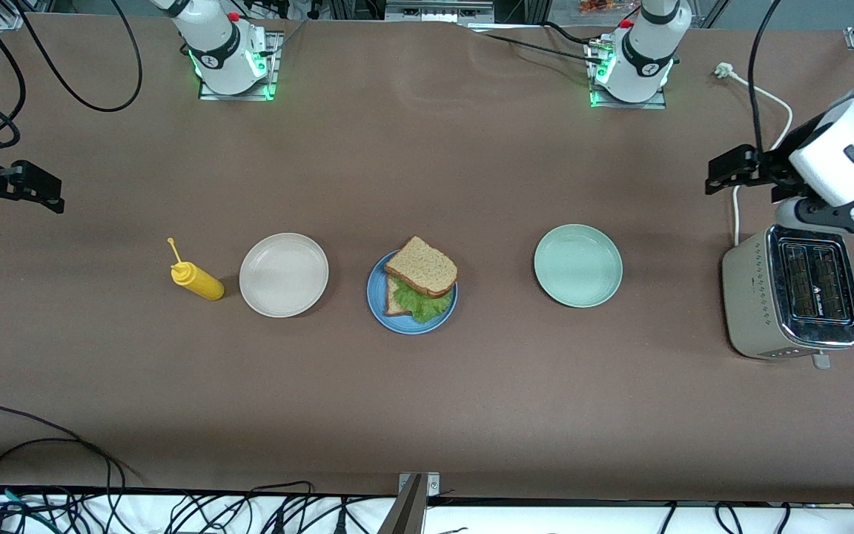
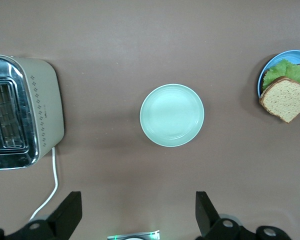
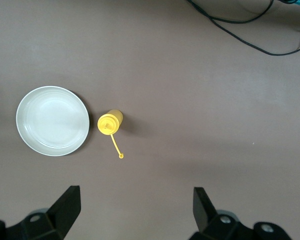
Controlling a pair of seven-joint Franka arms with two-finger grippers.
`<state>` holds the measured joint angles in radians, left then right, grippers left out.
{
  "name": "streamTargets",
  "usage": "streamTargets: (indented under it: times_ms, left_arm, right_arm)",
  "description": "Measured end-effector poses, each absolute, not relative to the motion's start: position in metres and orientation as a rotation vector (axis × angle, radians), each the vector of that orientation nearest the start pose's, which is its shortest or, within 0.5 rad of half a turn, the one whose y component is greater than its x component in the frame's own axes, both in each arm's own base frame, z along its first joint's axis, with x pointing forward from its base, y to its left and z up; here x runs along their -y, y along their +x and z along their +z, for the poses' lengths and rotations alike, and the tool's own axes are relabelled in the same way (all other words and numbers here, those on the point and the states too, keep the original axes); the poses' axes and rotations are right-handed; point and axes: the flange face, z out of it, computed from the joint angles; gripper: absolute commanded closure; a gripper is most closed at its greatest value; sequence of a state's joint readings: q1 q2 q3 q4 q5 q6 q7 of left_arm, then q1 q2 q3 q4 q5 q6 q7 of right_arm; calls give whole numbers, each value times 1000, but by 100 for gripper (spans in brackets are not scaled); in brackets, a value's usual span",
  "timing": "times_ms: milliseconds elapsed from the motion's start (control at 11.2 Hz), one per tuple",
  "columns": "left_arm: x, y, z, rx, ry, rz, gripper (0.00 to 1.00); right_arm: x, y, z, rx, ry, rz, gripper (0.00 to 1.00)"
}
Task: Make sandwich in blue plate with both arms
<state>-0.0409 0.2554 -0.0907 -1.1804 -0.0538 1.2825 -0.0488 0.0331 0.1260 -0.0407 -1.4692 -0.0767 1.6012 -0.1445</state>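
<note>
The sandwich (image 1: 422, 267) lies on the blue plate (image 1: 376, 305) at the middle of the table. Its top bread slice sits askew over ruffled green lettuce (image 1: 419, 304) and a lower slice. The left wrist view catches the sandwich (image 2: 286, 97) and the blue plate (image 2: 264, 75) at its edge. My left gripper (image 1: 722, 174) hangs open and empty in the air beside the toaster, its fingers (image 2: 70, 211) wide apart. My right gripper (image 1: 49, 194) hangs open and empty over the right arm's end of the table, with bare tabletop between its fingers (image 3: 202, 206).
A beige plate (image 1: 284, 274) and a yellow squeeze bottle (image 1: 197, 280) lie toward the right arm's end. A pale green plate (image 1: 578, 265) and a toaster (image 1: 794, 293) with a white cord (image 1: 775, 100) lie toward the left arm's end. Black cables trail along the table's front edge.
</note>
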Motion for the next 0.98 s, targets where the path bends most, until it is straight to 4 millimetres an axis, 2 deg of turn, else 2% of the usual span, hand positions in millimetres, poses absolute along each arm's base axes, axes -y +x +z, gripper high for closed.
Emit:
streamTargets:
  times_ms: [179, 357, 804, 982]
  left_arm:
    - [65, 591, 630, -150, -3185, 276, 0]
    - [62, 582, 624, -170, -3179, 304, 0]
    - [40, 552, 615, -269, -3178, 215, 0]
    - [37, 549, 617, -341, -3175, 168, 0]
  right_arm:
    - [3, 594, 603, 169, -3138, 6, 0]
    - [3, 593, 604, 152, -3108, 7, 0]
    - [2, 590, 604, 134, -3094, 35, 0]
    - [3, 587, 607, 134, -3094, 39, 0]
